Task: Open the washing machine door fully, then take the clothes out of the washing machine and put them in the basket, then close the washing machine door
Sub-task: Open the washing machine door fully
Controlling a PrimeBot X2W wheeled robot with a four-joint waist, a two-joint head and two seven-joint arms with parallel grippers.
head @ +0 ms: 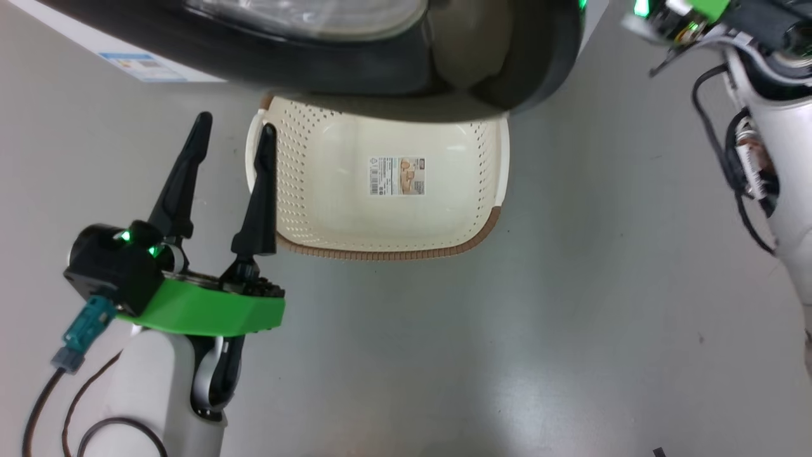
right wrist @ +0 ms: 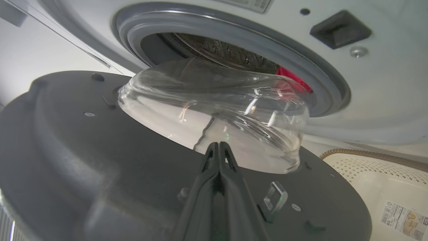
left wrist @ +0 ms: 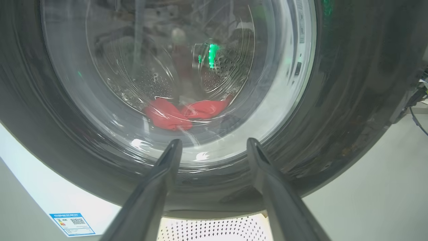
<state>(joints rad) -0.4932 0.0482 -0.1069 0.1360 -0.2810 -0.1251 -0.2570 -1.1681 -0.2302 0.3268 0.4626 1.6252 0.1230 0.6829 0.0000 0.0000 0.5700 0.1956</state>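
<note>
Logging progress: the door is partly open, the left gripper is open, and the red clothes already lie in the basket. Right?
No: the basket is empty in the head view. The red clothes lie in the drum. The rest holds.

We see the washing machine door (head: 349,79) half open, its black rim hanging over the far end of the cream basket (head: 330,203). The red clothes (left wrist: 174,117) lie low inside the washing machine (right wrist: 384,83).

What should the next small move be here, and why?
Probably push the washing machine door wider with the shut right gripper, which sits at its inner face; the door is only part open and the clothes lie inside the drum.
</note>
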